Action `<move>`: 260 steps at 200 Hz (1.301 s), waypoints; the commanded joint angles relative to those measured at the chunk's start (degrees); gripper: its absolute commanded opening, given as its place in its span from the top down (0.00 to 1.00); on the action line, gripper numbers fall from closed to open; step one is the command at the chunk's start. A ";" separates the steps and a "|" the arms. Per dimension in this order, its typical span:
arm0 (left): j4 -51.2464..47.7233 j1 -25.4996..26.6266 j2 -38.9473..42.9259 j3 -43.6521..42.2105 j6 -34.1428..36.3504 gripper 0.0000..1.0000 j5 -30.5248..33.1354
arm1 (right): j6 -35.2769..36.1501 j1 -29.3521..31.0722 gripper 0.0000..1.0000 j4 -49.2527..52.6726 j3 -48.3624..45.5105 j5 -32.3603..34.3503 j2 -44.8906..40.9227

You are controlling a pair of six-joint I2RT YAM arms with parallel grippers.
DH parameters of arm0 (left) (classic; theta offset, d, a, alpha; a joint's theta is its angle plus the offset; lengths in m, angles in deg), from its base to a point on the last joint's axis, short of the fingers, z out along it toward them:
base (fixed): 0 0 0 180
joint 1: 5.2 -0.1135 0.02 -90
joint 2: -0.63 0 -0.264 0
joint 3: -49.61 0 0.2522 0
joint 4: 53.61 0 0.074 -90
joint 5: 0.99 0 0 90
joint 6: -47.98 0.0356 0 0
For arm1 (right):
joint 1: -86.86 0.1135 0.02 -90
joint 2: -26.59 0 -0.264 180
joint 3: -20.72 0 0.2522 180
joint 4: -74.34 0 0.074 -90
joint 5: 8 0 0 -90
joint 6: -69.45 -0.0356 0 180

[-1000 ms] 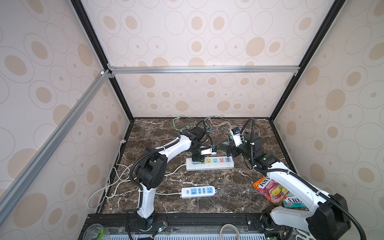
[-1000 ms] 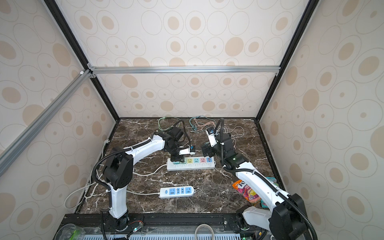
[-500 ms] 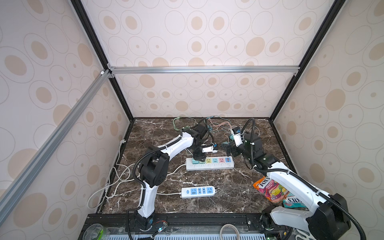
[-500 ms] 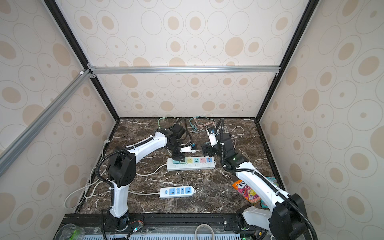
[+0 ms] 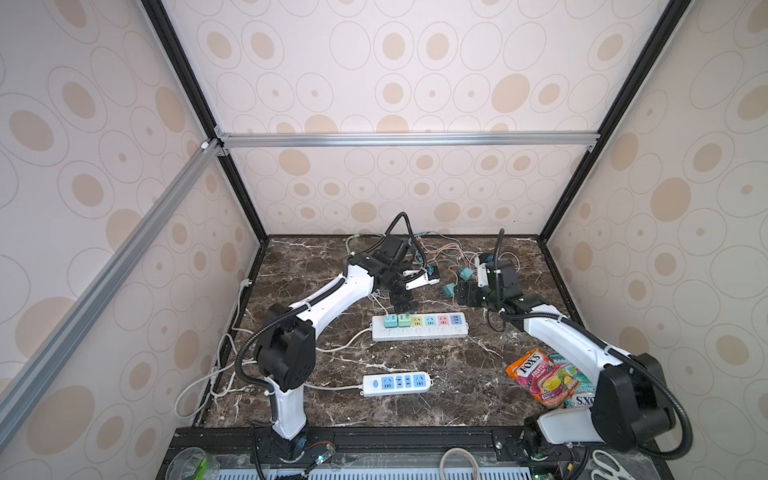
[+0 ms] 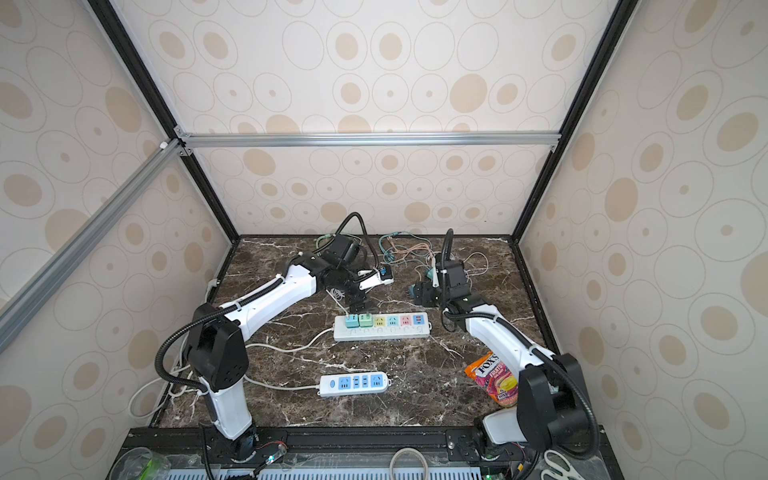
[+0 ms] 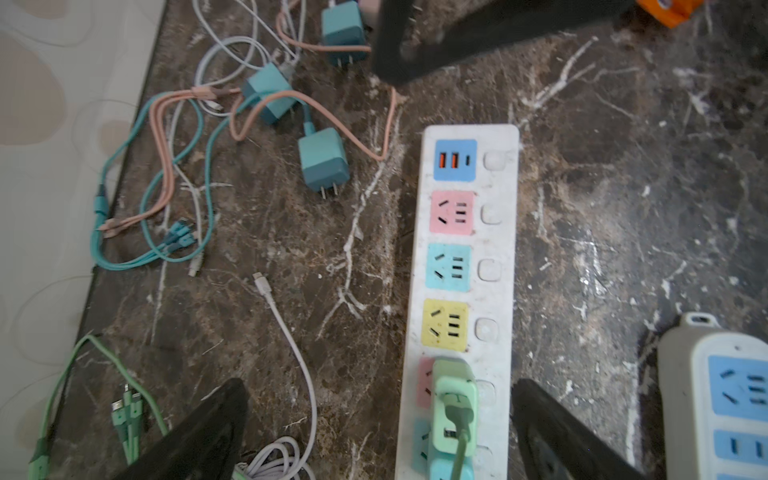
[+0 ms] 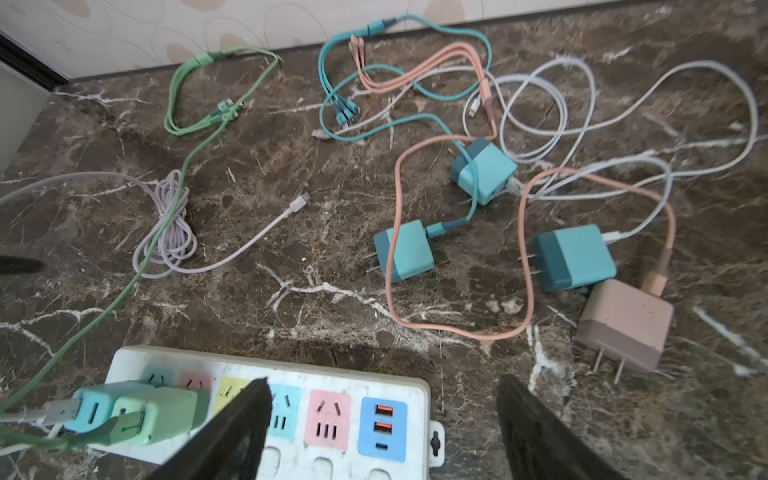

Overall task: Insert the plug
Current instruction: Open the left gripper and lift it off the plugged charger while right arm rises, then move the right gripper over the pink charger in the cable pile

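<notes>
Marble tabletop (image 7: 623, 208), left fingers (image 7: 199, 432) spread over strip (image 7: 494, 249)

Cream walls (image 5: 415, 83) with tan ovals enclose dark marble tabletop (image 5: 478, 399).

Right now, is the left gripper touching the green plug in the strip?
Apart. Left wrist view: the left gripper is open, fingers wide either side of the green plug, bare gaps both sides.

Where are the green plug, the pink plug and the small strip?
green plug (image 7: 455, 390): left wrist view, on its outer face above the cable.
pink plug (image 8: 623, 324): right wrist view, on the middle of its body.
small strip (image 5: 397, 383): in a top view, on its blue socket panel.
</notes>
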 commanded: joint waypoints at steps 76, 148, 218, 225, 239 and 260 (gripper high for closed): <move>43.40 -0.40 17.79 -23.22 -26.26 0.02 12.55 | -2.75 0.02 0.45 -1.41 16.32 3.55 25.37; 43.04 -0.38 15.83 -24.90 -33.10 0.02 17.92 | -0.85 -1.62 0.95 -4.37 19.60 4.84 21.31; 37.23 -0.39 15.04 -23.20 -35.05 0.02 20.45 | -6.88 -10.59 0.97 -1.52 32.25 4.18 29.46; 36.85 -0.40 15.12 -23.19 -35.13 0.02 21.01 | -6.95 -11.35 0.97 -0.84 33.79 4.32 30.06; 36.66 -0.44 15.62 -23.61 -35.16 0.02 21.78 | -7.80 -12.87 0.97 0.39 35.98 4.35 30.25; 37.25 -0.38 16.17 -24.57 -35.27 0.02 21.32 | -6.74 -14.18 0.91 0.15 35.98 1.76 28.47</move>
